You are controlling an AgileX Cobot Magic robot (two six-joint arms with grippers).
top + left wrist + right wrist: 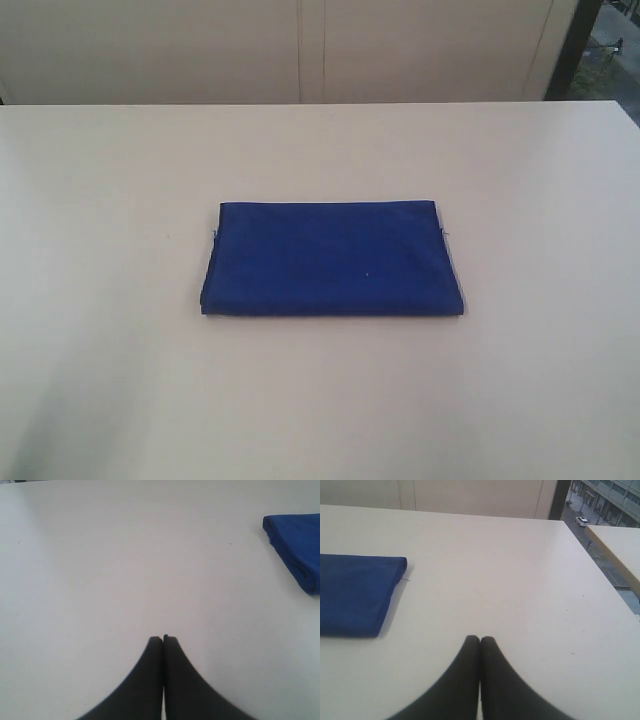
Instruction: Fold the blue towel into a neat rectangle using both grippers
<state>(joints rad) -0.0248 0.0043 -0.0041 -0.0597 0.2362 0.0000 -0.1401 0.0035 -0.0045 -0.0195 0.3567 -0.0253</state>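
Left gripper point(163, 639): jaws pressed together, nothing held, over bare bench point(100, 555), well apart from the cloth.

Blue towel point(332, 259): lies flat mid-bench as a layered rectangle, edges fairly square, stacked folds showing along its left end. We judge it soft, light and limp. The layers would likely slide or sag if lifted at one point, so we would pinch two corners together, through all layers.

Right gripper point(480, 639): jaws likewise together, empty, well apart from the towel's right end.
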